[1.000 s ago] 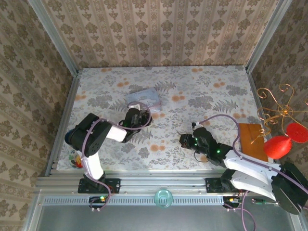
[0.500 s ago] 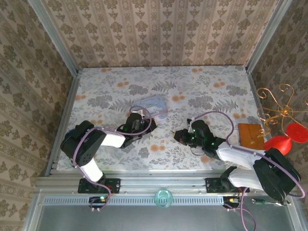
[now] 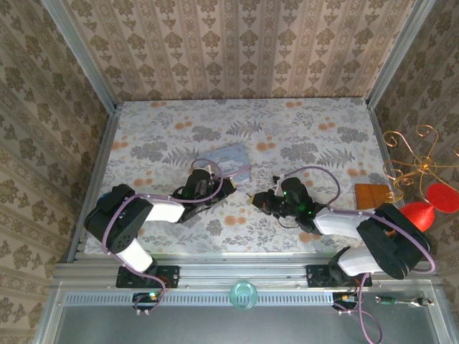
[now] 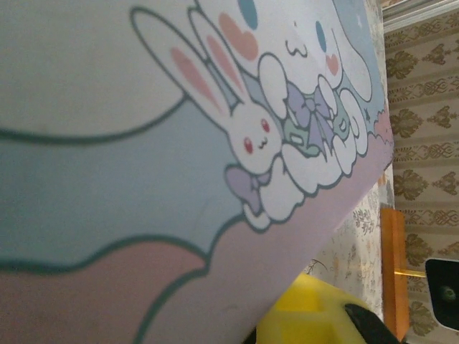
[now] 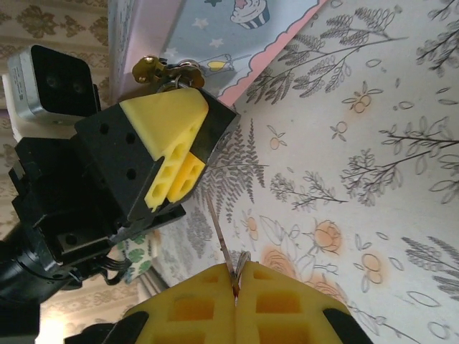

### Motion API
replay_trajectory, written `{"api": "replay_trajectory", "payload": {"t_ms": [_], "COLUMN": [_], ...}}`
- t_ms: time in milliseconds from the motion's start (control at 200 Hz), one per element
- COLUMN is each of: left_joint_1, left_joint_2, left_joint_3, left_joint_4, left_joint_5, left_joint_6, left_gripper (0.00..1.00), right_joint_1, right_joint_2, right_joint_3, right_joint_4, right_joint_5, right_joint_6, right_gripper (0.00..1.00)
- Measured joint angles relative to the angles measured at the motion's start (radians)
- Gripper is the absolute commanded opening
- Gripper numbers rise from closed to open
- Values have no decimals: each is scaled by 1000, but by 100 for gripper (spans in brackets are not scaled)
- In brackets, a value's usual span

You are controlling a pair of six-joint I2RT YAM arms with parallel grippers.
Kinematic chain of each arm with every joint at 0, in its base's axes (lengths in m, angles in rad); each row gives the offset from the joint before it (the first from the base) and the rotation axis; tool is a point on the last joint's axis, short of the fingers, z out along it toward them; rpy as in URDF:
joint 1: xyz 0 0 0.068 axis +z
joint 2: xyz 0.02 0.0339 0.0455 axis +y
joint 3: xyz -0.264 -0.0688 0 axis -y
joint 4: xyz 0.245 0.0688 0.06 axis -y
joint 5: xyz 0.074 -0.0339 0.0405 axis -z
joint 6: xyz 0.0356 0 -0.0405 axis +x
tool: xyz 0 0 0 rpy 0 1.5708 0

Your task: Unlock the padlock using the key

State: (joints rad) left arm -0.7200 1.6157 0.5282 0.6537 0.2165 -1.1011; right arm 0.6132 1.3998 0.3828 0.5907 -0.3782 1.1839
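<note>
Key of thin grey metal [image 5: 224, 258], clamped in the right gripper [image 5: 235, 276], points lengthwise at the tiny brass padlock [image 5: 150, 68] beside the narrowly pinched left gripper [image 5: 208, 115] and bluish plastic pouch [image 5: 215, 29].

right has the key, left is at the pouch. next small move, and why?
Probably ease the right tool toward the padlock, lining up the tip of the key. The key is pinched in the shut right tool, its tip short of the padlock, which sits at the tips of the shut left tool by the pouch edge. The keyhole can't be made out.
</note>
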Motion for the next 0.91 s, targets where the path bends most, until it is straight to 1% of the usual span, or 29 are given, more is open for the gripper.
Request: {"api": "replay_trajectory", "payload": {"t_ms": [555,905], "left_joint_1": [-19,-34], "left_joint_2": [-24,-27], "left_joint_3": [0,-1], "left_joint_4": [5,31], "left_joint_5": [-16,-37], "left_joint_6": [-94,-130], "left_gripper": [4,4], "right_joint_1": [5,5], "right_joint_2": [151,188], "right_joint_3": [0,0], "right_joint_4": [207,292], "right_joint_5": [-55,-79], "right_joint_6": [159,190], "right_gripper": [0,0]}}
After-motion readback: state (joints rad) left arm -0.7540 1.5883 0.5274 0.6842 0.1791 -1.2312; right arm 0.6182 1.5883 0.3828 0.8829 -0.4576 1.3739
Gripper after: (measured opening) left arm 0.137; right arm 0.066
